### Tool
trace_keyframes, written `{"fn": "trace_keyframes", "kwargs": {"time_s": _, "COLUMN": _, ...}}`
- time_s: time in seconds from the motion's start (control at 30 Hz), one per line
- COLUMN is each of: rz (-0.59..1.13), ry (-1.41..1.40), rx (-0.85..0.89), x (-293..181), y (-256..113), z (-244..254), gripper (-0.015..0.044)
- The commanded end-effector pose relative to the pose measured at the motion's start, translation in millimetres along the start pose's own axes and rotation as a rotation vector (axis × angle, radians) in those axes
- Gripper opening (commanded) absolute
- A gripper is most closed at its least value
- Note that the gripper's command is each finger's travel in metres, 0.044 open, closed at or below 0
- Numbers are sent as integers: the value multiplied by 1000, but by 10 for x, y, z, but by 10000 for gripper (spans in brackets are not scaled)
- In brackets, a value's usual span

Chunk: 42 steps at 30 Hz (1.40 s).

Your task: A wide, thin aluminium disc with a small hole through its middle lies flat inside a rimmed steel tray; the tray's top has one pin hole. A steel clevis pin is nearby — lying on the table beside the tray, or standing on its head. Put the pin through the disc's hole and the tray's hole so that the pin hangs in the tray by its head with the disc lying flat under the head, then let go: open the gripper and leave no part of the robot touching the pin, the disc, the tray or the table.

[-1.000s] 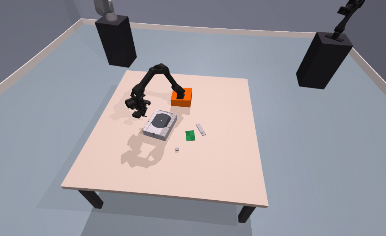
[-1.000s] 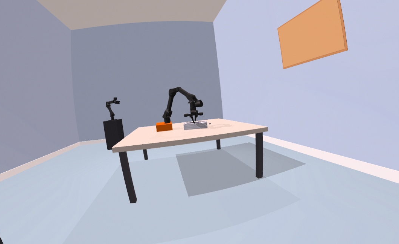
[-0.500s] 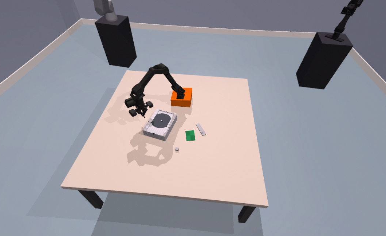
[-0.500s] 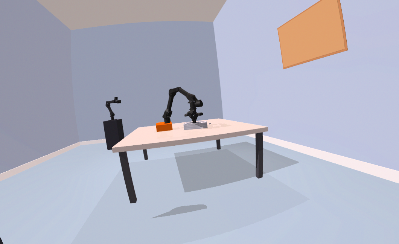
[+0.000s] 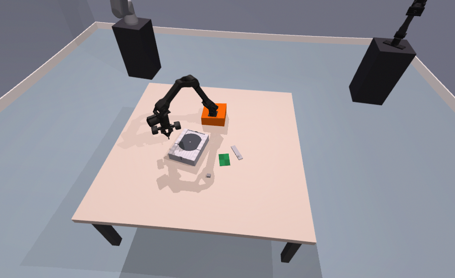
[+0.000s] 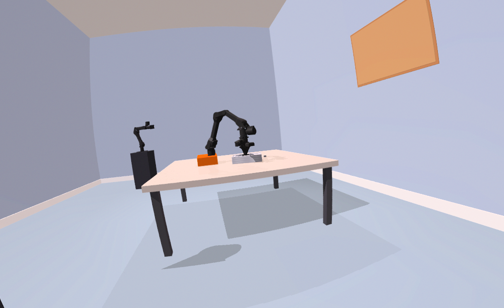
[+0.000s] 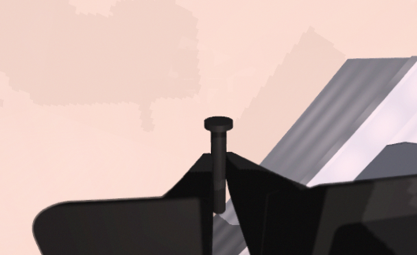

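Observation:
The gripper [image 5: 168,134] [image 6: 245,152] [image 7: 218,157] is shut on the steel clevis pin [image 7: 219,142], above the table just left of the tray in the top view. In the wrist view, the pin's wide head stands out beyond the fingertips and its shank runs down between the fingers. The rimmed steel tray [image 5: 182,160] [image 6: 241,159] [image 7: 328,114] stands on the table. The dark, round disc [image 5: 194,138] [image 7: 407,159] lies flat inside it, with a small light spot at its middle hole. Whether the tray's pin hole lies under it cannot be seen.
The orange block [image 5: 213,121] [image 6: 207,160] carries the arm's base behind the tray. On the table [image 5: 256,200] [image 6: 208,178], right of the tray in the top view, lie a green checked square [image 5: 224,159], a flat grey bar [image 5: 236,152] and a small grey block [image 5: 208,175].

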<state>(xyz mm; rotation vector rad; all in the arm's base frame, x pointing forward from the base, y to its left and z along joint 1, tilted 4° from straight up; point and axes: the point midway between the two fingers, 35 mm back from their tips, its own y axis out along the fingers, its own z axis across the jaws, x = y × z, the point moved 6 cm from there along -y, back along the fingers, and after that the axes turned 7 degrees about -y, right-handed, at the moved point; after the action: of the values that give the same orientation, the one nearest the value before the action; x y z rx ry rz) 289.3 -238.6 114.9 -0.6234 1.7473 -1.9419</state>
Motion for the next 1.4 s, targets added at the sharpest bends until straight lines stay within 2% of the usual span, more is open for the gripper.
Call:
{"fn": "trace_keyframes", "kwargs": {"time_s": 0.0, "rz": 3, "ry": 23, "rx": -3, "x": -1, "y": 2, "z": -1, "gripper": 0}}
{"fn": "trace_keyframes", "kwargs": {"time_s": 1.37, "rz": 3, "ry": 23, "rx": -3, "x": -3, "y": 627, "z": 0, "gripper": 0}}
